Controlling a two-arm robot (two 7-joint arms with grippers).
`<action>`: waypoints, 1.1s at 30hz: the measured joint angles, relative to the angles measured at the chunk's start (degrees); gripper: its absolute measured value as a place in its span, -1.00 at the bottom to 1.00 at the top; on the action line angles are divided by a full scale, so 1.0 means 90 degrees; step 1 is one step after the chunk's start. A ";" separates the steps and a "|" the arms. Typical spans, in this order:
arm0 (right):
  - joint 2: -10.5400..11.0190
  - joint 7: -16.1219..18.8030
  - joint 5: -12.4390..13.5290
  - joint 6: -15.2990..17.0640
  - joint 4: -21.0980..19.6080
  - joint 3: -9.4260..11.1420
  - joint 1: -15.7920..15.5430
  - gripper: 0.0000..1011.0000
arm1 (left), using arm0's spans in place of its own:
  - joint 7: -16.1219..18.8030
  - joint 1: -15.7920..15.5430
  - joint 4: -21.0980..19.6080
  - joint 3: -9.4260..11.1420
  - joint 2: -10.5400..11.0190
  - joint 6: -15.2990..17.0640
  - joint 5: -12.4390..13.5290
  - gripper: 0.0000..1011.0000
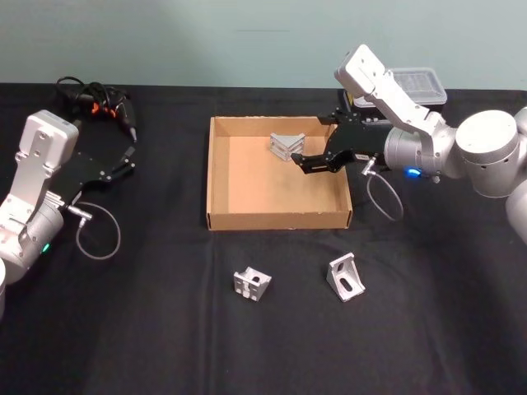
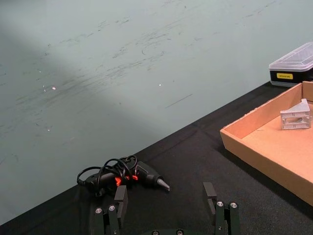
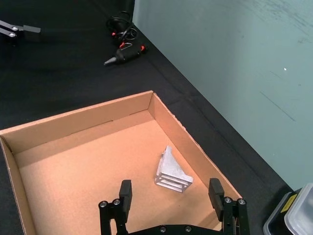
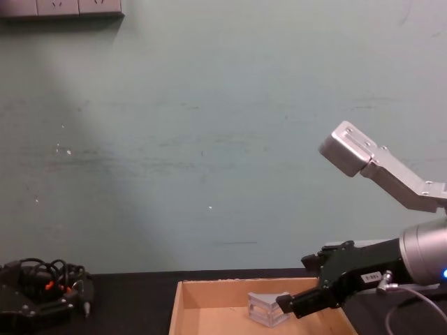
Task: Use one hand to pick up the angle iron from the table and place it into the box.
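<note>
Right pincer (image 1: 303,163): we see it spread wide, empty, over the box (image 1: 280,220).
Angle iron (image 1: 286,144): in the box, just beyond its fingertips, apart.
Left pincer (image 1: 125,159): spread, well away, above the tabletop (image 1: 165,329).

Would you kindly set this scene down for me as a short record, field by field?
box: tan cardboard, open top, mid-table
boxed angle iron: one, lying near the box's far wall
loose angle irons: two, on the table in front of the box, apart from each other
right gripper: open, over the box, close beside the boxed angle iron, not gripping it
left gripper: open, parked at the table's left side
other items: black case behind the right arm; corded power tool at the far left
</note>
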 joint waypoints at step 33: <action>0.1587 0.0851 0.0945 0.0476 -0.2765 0.0745 -0.0584 0.98 | 0.0000 0.0000 0.0000 0.0000 0.0000 0.0000 0.0000 0.98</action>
